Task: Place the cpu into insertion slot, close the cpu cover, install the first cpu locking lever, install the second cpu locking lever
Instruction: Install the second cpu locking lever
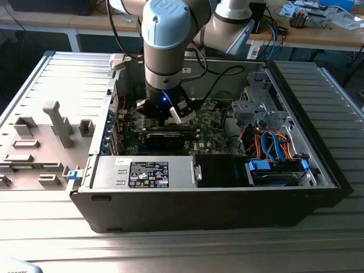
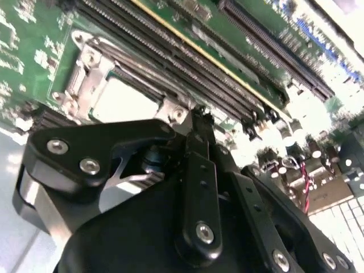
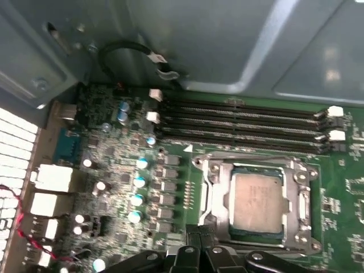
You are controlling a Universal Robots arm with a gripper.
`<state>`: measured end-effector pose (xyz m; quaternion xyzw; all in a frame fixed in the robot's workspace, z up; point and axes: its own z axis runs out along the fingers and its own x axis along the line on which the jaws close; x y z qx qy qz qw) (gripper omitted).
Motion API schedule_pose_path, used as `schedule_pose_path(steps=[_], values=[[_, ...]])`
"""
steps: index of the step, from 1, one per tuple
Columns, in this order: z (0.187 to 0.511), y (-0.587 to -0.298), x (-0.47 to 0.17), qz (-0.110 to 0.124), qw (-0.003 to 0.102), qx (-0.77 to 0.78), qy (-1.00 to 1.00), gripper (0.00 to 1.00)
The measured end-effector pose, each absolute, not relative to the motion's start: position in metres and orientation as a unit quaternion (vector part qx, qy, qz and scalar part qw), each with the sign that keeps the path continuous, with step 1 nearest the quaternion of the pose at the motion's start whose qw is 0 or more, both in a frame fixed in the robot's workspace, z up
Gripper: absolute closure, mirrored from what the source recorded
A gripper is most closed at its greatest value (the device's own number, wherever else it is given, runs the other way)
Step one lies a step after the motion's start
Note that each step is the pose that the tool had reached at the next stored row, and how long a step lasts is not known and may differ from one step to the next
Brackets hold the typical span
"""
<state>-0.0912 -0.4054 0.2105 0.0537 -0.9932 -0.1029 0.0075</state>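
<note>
Black gripper linkages fill the lower part of the frame in the second wrist view, where the gripper (image 2: pixel 196 122) ends in fingers drawn together to a narrow tip with nothing between them. That tip sits just beside the edge of the insertion slot (image 2: pixel 122 94), whose silvery frame lies in the upper left of the frame on the green motherboard (image 2: pixel 34 45).

First wrist view: the cpu (image 3: pixel 257 200) lies flat and seated in the insertion slot (image 3: pixel 211 196), right of centre in the lower half of the frame. The cpu cover (image 3: pixel 300 200) lies down around the chip, its square window exposing the grey metal top. The gripper (image 3: pixel 199 242) shows at the bottom centre of the frame, pressed together, close to the lower left corner of the socket frame. Four long memory slots (image 3: pixel 239 122) run across the frame just above the socket.

Exterior view: the arm (image 1: pixel 165 51) descends from the upper centre of the frame into the open computer case (image 1: pixel 187 210), with the gripper (image 1: pixel 170 116) low over the motherboard (image 1: pixel 207 122). A power supply (image 1: pixel 145 173) sits at the lower centre of the case
</note>
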Motion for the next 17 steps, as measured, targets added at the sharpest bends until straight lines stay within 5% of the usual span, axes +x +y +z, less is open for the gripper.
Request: schedule_pose_path(steps=[10, 17], values=[[0.210, -0.381, -0.068, -0.072, 0.017, 0.053, -0.996, 0.89], [0.211, -0.363, -0.050, -0.022, 0.021, 0.052, -0.998, 0.89]])
